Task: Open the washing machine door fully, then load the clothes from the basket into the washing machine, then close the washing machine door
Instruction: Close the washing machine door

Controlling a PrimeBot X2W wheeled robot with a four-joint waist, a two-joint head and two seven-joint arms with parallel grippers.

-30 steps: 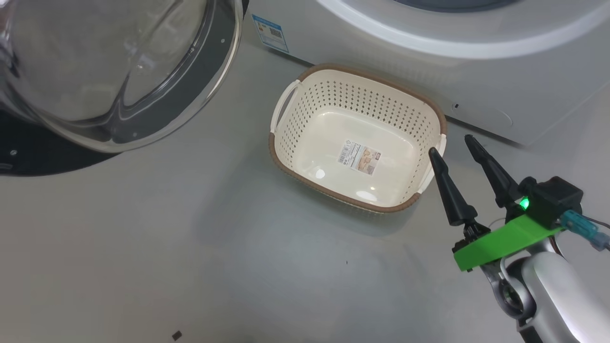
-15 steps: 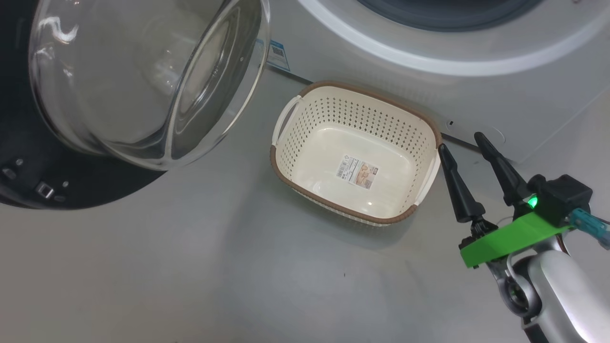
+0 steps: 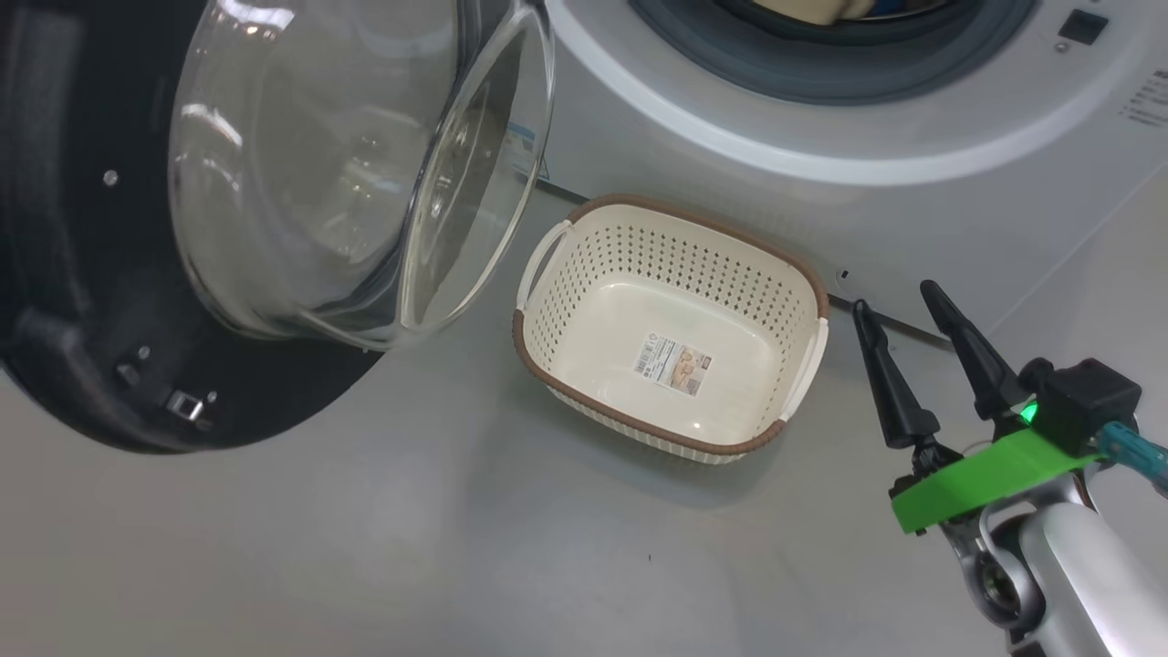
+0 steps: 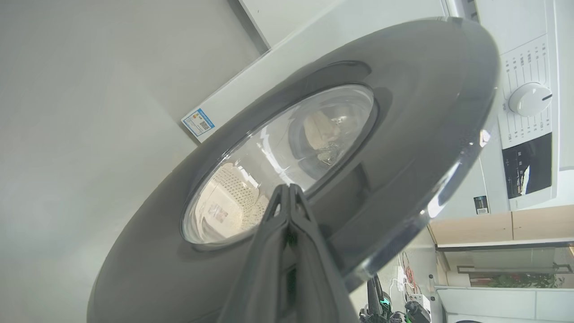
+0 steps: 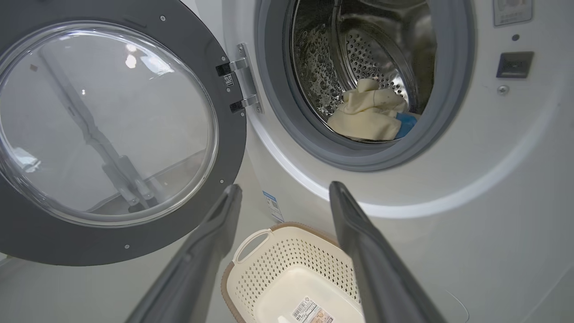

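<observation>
The washing machine (image 3: 821,182) stands with its door (image 3: 91,365) swung out at the left, the glass bowl (image 3: 365,173) bulging toward the basket. In the left wrist view my left gripper (image 4: 288,188) is shut on nothing, its tips at the door's glossy outer face (image 4: 403,112). Pale cream clothes with a blue part (image 5: 367,119) lie in the steel drum (image 5: 358,54). On the floor before the machine, the basket (image 3: 639,255) holds just its label sticker. My right gripper (image 3: 896,301) hovers open to the right of the basket, and its fingers (image 5: 215,233) point toward the drum opening.
The grey gasket (image 5: 287,116) rings the opening, and the door hinge (image 5: 240,85) sits on its left. A blue label (image 5: 271,204) marks the machine's lower front. The control dial (image 4: 524,98) shows in the left wrist view. Grey floor (image 3: 365,547) spreads in front.
The head camera has tilted up, bringing the drum opening into view. Relative to the basket, the door's bowl now reaches further right, toward the machine. The right gripper keeps its place, open.
</observation>
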